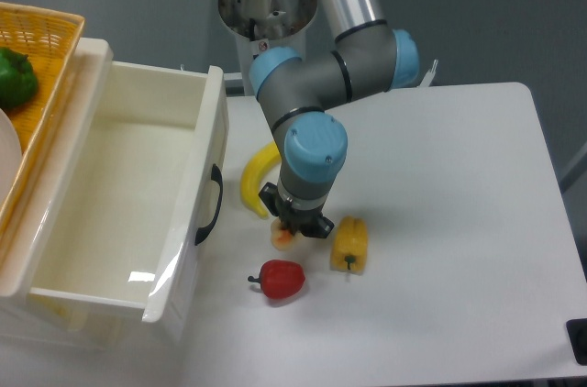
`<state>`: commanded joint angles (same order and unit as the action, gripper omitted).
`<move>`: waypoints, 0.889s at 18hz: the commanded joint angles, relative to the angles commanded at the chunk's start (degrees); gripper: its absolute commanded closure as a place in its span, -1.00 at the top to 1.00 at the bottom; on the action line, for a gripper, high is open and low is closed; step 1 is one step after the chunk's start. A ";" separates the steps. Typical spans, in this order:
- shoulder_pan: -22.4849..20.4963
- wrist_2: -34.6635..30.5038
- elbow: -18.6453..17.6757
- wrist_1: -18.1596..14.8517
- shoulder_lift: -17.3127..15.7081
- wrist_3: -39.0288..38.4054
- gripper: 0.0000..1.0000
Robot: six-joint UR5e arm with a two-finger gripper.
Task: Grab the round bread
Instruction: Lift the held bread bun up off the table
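Observation:
The round bread point(282, 239) is a small orange-tan bun at my gripper, seen against the white table point(440, 222). Only its lower left part shows, because the arm's wrist covers the rest. My gripper point(293, 226) points straight down, right over the bread and at its level. The blue wrist and the black gripper body hide the fingers, so I cannot tell whether they are closed on the bread or how wide they stand.
A red bell pepper point(281, 279) lies just in front of the bread and a yellow pepper point(349, 244) just to its right. A banana point(256, 178) lies behind it on the left. A white bin point(119, 204) with a black handle stands to the left, next to a wicker basket point(41, 38).

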<state>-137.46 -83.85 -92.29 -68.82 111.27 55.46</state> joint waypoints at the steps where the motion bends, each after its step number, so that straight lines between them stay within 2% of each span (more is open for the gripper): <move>1: -0.18 0.00 0.00 -0.26 -0.35 0.44 -1.00; 4: -0.97 0.00 0.00 -1.40 -1.85 4.21 -1.00; 16: -2.90 -0.53 0.00 -2.46 -4.40 11.69 -1.00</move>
<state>-140.36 -84.37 -92.28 -71.28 106.88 67.14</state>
